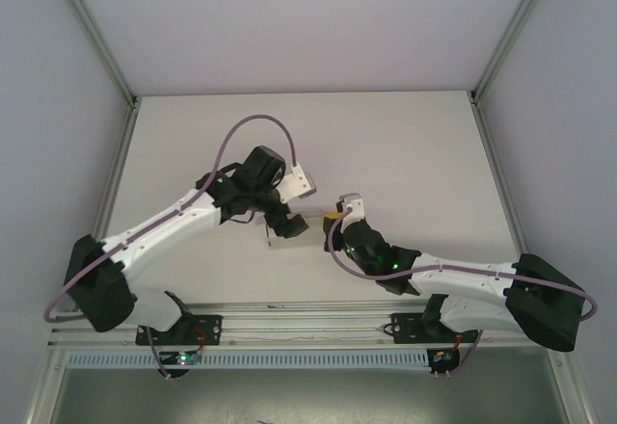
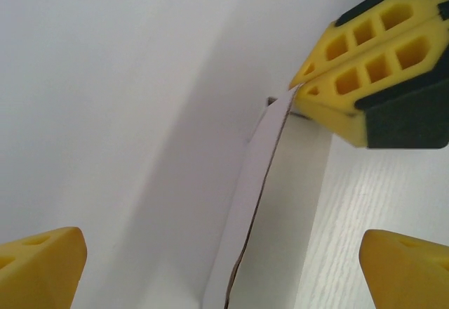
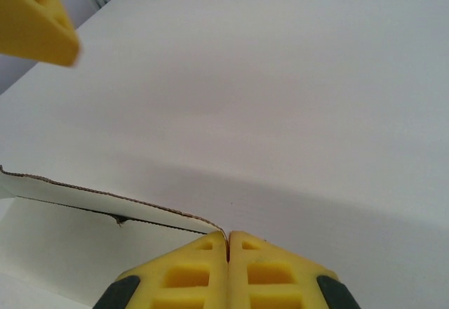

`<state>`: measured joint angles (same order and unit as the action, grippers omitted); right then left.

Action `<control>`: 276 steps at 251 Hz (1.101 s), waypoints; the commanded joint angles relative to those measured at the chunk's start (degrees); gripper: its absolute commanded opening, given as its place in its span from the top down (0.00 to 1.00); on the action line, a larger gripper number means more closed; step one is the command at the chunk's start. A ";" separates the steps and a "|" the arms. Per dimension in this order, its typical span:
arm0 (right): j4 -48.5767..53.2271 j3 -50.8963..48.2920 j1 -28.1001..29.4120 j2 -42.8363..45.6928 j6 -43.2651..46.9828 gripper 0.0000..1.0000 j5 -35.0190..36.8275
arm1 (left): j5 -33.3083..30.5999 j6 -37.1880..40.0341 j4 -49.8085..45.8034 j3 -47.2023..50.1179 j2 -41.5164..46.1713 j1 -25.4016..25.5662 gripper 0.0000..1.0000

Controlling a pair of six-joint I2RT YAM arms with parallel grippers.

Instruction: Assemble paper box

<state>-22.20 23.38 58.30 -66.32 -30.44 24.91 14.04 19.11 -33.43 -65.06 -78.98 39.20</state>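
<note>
Your right fingers (image 3: 189, 274) pinch a flap corner of the paper box (image 2: 256, 175) from 3 o'clock, and your left fingers (image 2: 42, 260) are spread above it. It looks only part-formed, with most of the folding left to do.

A lab robot cell: white table (image 1: 386, 145), aluminium frame (image 1: 92, 29), plain walls (image 1: 289, 19).
</note>
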 commanded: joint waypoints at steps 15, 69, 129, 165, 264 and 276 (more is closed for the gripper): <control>8.99 1.44 0.77 -1.53 -2.54 1.00 0.45 | -13.02 -10.50 -4.48 4.52 6.57 -0.58 0.07; 12.65 3.59 0.81 -1.52 -1.92 1.00 0.06 | -17.30 -12.97 -4.93 8.12 10.34 -0.90 0.27; 14.41 4.98 0.76 -2.05 -2.06 1.00 -0.85 | -17.65 -16.42 -7.77 6.71 6.20 -2.17 0.43; 15.64 5.53 0.73 -2.62 -2.62 1.00 -0.51 | -14.85 -17.77 -7.55 7.33 6.50 -2.12 0.44; 16.58 6.50 0.72 -2.97 -2.61 1.00 -0.73 | -15.69 -19.92 -7.48 7.93 5.36 -2.14 0.72; 16.57 6.49 0.70 -3.17 -2.63 1.00 -0.72 | -15.08 -20.08 -7.36 7.86 5.16 -2.18 0.73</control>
<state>-10.94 29.98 58.39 -67.94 -31.77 25.06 -1.32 0.51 -39.09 -56.80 -72.73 37.76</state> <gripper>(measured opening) 0.051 0.282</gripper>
